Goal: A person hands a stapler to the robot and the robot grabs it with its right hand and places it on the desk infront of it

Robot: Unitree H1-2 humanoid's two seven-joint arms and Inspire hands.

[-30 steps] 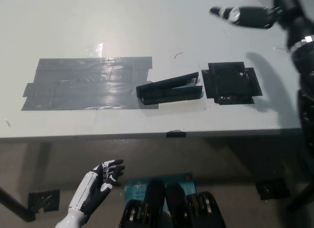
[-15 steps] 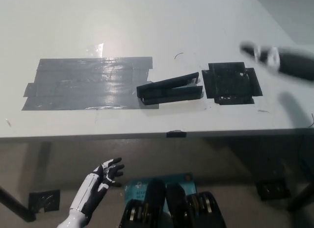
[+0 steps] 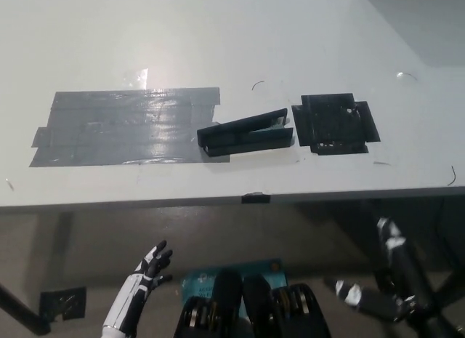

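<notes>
Right hand (image 3: 389,280) has dropped from above the worktop's right side to below its front edge at lower right, holding nothing, fingers spread. Left hand (image 3: 149,269) hangs low at lower left under the worktop (image 3: 218,33), fingers apart, empty. Grey tape patch (image 3: 123,125) covers the worktop's left-centre. Stapler (image 3: 247,132) lies flat on the worktop with its left end overlapping the tape patch's right edge; long axis runs left-right, tilted slightly, the right end further from the robot, jaw gap opening toward the right. Black tape patch (image 3: 334,123) sits just beside the stapler's right end.
</notes>
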